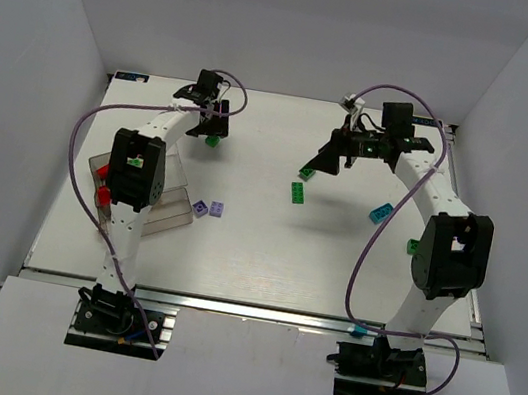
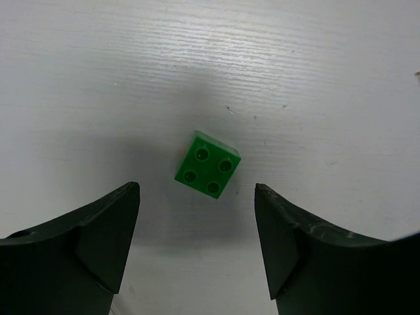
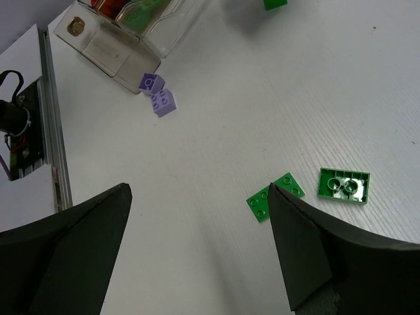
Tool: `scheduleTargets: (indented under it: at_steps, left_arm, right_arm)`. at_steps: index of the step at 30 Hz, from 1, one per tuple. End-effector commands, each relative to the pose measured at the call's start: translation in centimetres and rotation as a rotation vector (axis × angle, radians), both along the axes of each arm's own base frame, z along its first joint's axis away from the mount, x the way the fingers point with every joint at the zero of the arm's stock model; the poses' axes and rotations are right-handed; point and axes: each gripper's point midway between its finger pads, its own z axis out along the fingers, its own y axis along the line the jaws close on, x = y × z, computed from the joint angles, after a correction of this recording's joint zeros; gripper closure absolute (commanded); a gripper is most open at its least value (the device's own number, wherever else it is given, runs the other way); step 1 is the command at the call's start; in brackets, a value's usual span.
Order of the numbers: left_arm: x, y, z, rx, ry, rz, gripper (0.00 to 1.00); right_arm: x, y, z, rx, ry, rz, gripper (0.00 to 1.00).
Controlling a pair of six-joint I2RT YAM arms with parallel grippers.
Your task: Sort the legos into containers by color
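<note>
Left wrist view | green brick (image 2: pixel 207 164) lies on counter (image 2: pixel 328 79) just ahead of my left hand (image 2: pixel 197 213), centred between its jaws, edges diagonal | hand wide open, empty

White table (image 1: pixel 266 249). At left of the top view I see a clear box (image 1: pixel 173 205), with purple bricks (image 1: pixel 200 207) touching each other just off its right side. Green brick (image 1: pixel 213 140) upper left. Green plate (image 1: pixel 306 172) and green block (image 1: pixel 298 192) near centre, apart. Teal brick (image 1: pixel 380 214) further right.
</note>
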Motion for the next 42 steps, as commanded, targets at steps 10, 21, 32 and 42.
scheduleTargets:
  at_steps: [10, 21, 32, 42]
  left_arm:
    - [1.1, -1.0, 0.0, 0.033, -0.024, -0.072, 0.23]
    - [1.3, -0.7, -1.6, 0.040, 0.001, -0.041, 0.51]
    - [1.5, -1.9, 5.2, -0.023, -0.123, -0.051, 0.77]
    - [-9.4, 2.7, 18.1, -0.204, -0.290, 0.121, 0.86]
  right_arm:
    - [0.2, -1.1, 1.0, 0.033, -0.007, 0.009, 0.11]
    - [-0.3, -1.4, 0.6, 0.034, 0.018, 0.019, 0.11]
    - [-1.0, -1.4, 0.1, 0.002, -0.018, 0.055, 0.14]
    - [-0.4, -1.7, -3.5, -0.138, 0.032, -0.021, 0.36]
